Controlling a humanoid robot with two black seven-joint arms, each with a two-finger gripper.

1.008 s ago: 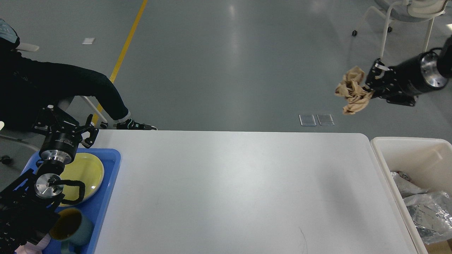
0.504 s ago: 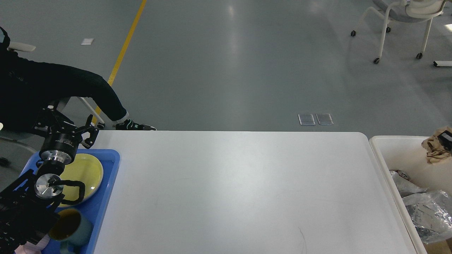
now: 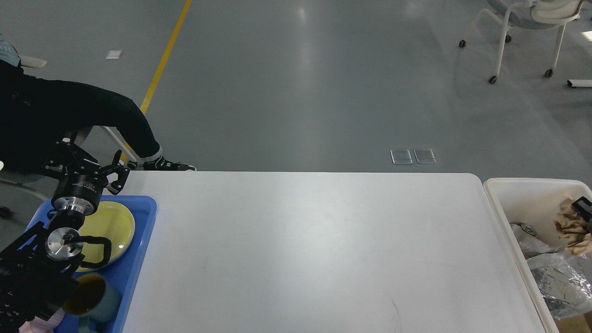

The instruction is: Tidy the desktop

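Since the earlier frames, the right gripper (image 3: 583, 203) has been brought down from high over the floor to the cream plastic bin (image 3: 522, 187) at the right edge of the view, and the crumpled tan cloth (image 3: 572, 226) has come down with it. Only a small black tip of this gripper is seen now, touching the top of the cloth; it cannot be told whether its fingers are pressed together on the cloth or parted. The cloth is seen inside the bin, above crumpled silver foil (image 3: 557, 277).

The desktop (image 3: 305, 249) is found between the two grippers: the right gripper is just beyond its right end, over the bin, and the left gripper (image 3: 88, 163) is held over its far left corner, above the blue tray (image 3: 138, 259). The fingers of the left gripper are seen spread apart, with nothing between them. The long axis of the desktop is laid from left to right across the view, and its far long edge, with rounded corners, is turned toward the grey floor.

On the tray a yellow plate (image 3: 108, 224) and a teal mug (image 3: 92, 296) standing upright are seen. A person in black clothes (image 3: 55, 115) is seated beyond the tray.
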